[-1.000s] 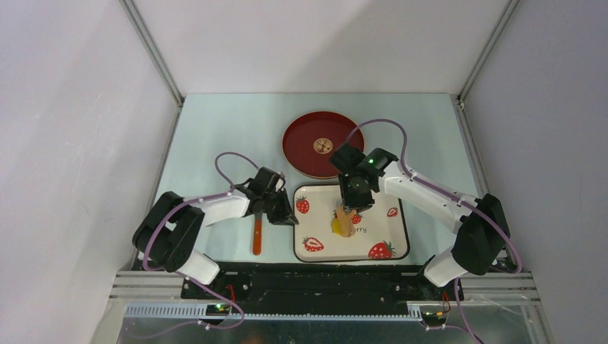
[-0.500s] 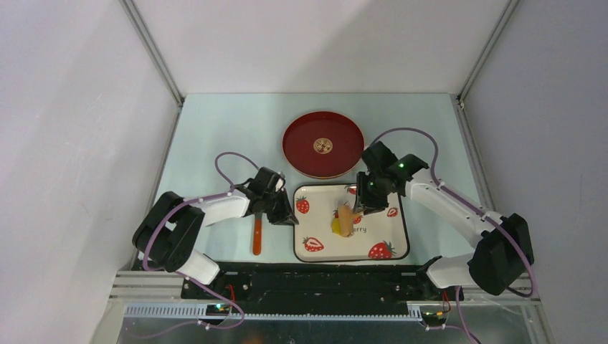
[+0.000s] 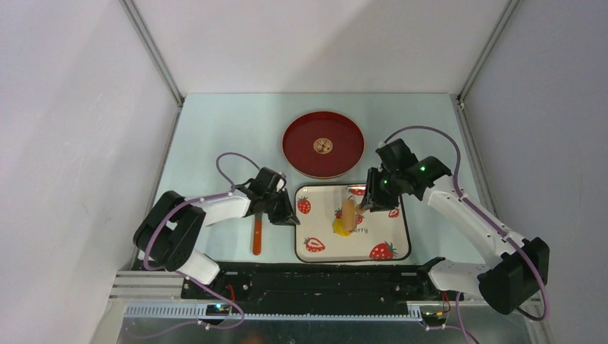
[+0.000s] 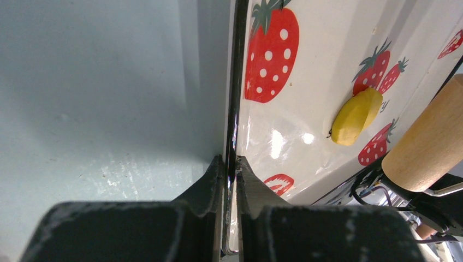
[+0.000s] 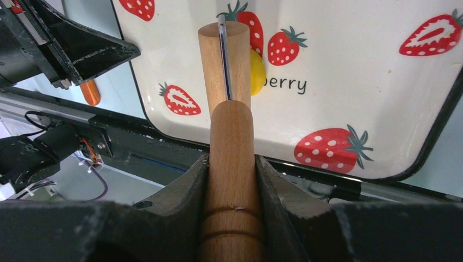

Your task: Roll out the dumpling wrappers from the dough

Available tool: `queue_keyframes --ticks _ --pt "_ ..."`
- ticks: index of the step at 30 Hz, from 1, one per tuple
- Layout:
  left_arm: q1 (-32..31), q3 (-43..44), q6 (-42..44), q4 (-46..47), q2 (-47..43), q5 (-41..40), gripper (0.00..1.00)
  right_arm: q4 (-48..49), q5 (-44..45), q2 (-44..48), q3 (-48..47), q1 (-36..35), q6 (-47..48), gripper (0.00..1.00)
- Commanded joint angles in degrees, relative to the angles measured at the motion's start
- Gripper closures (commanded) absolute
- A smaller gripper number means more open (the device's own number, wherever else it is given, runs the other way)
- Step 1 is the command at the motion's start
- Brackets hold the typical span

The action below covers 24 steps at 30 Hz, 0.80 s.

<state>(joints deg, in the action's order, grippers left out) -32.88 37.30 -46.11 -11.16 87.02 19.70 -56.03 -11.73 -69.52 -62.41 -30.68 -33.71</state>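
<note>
rolling pin (image 3: pixel 348 213) over dough (image 3: pixel 337 228), plate (image 3: pixel 301 154) beyond tray (image 3: pixel 358 247)

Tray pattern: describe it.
The tray is white with red strawberries and a dark rim; clearest in right wrist view.

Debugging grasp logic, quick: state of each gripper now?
Left gripper: closed on the tray rim.
Right gripper: closed on the rolling pin handle.

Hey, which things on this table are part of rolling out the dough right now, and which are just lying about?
In use:
- yellow dough
- rolling pin, held by the right claw
- strawberry tray, rim pinched by the left claw

Lying about:
- red plate, behind the tray
- orange-handled tool, left of the tray
</note>
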Motion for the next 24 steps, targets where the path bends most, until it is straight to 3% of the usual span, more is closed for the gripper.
queue_keyframes --ticks 1,9,24 --pt "-0.29 -1.35 0.14 -2.78 1.62 -3.45 1.0 -2.08 2.49 -0.63 -4.85 -1.87 1.26 1.0" --pt "-0.33 -1.35 0.14 -2.77 1.52 -3.52 1.0 -2.94 5.93 -8.41 -7.62 -8.22 -0.12 1.0" --pt "-0.32 -1.4 0.19 -2.76 1.64 -3.44 1.0 -3.46 9.48 -16.36 -7.47 -11.42 -0.38 1.0"
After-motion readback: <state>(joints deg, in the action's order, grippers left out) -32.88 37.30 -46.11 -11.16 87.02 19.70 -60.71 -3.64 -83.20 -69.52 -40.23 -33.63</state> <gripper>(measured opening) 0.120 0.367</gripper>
